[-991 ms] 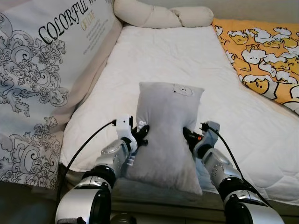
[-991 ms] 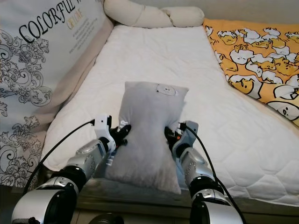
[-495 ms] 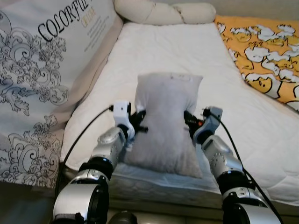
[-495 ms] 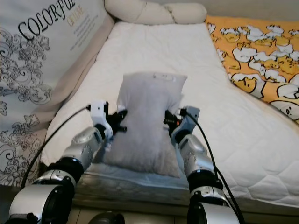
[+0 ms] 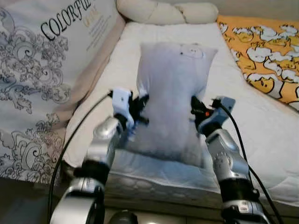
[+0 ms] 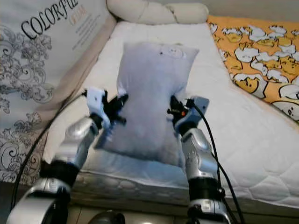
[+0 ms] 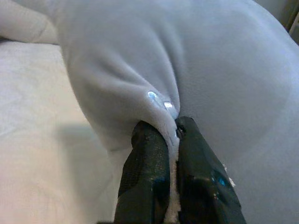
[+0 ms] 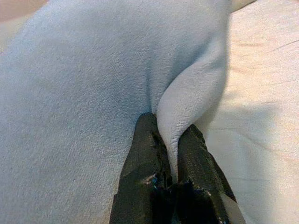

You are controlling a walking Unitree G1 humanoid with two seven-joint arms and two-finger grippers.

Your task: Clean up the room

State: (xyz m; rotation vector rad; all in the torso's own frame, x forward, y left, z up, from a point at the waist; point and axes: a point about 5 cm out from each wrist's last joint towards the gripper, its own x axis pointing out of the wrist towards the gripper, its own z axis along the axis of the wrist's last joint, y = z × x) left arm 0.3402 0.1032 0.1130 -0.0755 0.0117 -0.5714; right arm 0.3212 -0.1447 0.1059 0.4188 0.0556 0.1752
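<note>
Left eye view: grey pillow (image 5: pixel 175 93) held above the mattress (image 5: pixel 261 116) near edge, long axis running toward the head end, top tilted away.
Left gripper (image 5: pixel 140 108): arm raised, fingers clamped on the pillow's left edge.
Right gripper (image 5: pixel 197 108): raised alike, fingers clamped on the right edge.
Wrist views: fabric folds pinched between black fingers (image 7: pixel 145 158).

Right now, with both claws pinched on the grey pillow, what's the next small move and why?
Probably carry the grey pillow forward toward the cream bolster at the head of the mattress. The left claw and right claw each pinch a fold of its side edges, and it hangs upright over the mattress's near edge, so it looks ready to place.
</note>
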